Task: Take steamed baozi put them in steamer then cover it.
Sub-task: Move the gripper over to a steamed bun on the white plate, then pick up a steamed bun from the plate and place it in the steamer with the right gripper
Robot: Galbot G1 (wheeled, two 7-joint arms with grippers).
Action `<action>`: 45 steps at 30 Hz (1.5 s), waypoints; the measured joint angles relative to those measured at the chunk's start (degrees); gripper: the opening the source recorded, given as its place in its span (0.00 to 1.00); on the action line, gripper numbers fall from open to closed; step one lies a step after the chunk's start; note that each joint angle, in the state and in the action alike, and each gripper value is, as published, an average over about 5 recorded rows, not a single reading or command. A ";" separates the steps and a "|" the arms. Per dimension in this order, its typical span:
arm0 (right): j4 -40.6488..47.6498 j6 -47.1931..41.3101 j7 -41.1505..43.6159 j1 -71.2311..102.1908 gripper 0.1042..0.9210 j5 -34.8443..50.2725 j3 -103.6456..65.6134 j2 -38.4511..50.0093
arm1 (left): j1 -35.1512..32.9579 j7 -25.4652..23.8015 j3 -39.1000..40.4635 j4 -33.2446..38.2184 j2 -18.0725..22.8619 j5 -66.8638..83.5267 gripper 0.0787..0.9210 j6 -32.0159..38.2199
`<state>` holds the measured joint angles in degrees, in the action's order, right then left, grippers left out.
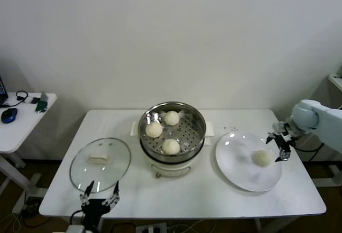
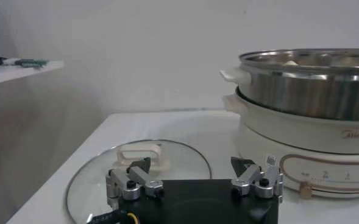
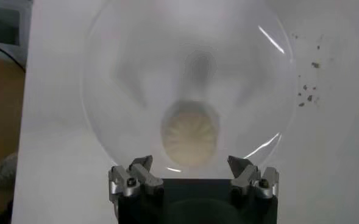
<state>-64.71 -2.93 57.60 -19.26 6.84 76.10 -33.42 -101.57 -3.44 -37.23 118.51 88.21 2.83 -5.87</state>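
Note:
Three baozi (image 1: 171, 146) lie on the perforated tray of the steel steamer (image 1: 199, 121) at the table's middle; the steamer also shows in the left wrist view (image 2: 301, 85). One baozi (image 1: 262, 158) lies on the white plate (image 1: 235, 163). My right gripper (image 1: 281, 146) is open just right of that bun, above the plate's right rim; in the right wrist view the bun (image 3: 190, 133) sits just ahead of the open gripper (image 3: 191, 167). The glass cover (image 1: 100, 163) with its cream handle (image 2: 139, 152) lies flat on the table at the left. My left gripper (image 1: 100, 193) is open at the front edge, just before the cover.
A side table (image 1: 21, 126) at the far left holds a blue mouse (image 1: 8, 115) and cables. Crumbs (image 3: 307, 91) lie on the table beside the plate. The wall is close behind the table.

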 measured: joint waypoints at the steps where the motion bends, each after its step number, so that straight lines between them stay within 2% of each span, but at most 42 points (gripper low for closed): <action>1: 0.63 -0.16 -0.17 1.28 0.88 -0.43 -1.13 -0.27 | -0.06 0.00 0.00 -0.01 0.04 -0.03 0.88 0.03; 18: 6.53 -1.67 -2.43 12.25 0.87 -3.65 -11.83 -4.16 | -0.16 0.07 0.18 -0.14 0.29 -0.18 0.88 0.22; 29: 6.00 -2.14 -1.59 11.35 0.74 -1.76 -11.88 -3.94 | -0.50 0.10 0.61 -0.08 0.32 -0.63 0.88 0.46; 36: 2.32 -2.19 -0.66 3.81 0.72 2.47 -6.96 -3.03 | -0.29 0.07 1.20 0.14 0.31 -1.25 0.88 0.17; 45: -4.49 -2.83 0.88 -17.53 0.72 14.77 4.85 -6.54 | -0.06 -0.03 1.83 0.02 0.25 -1.48 0.88 0.28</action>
<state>-69.20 -5.76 58.48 -36.79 21.61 80.95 -39.96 -101.63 -3.47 -35.40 118.53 88.46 1.35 -5.59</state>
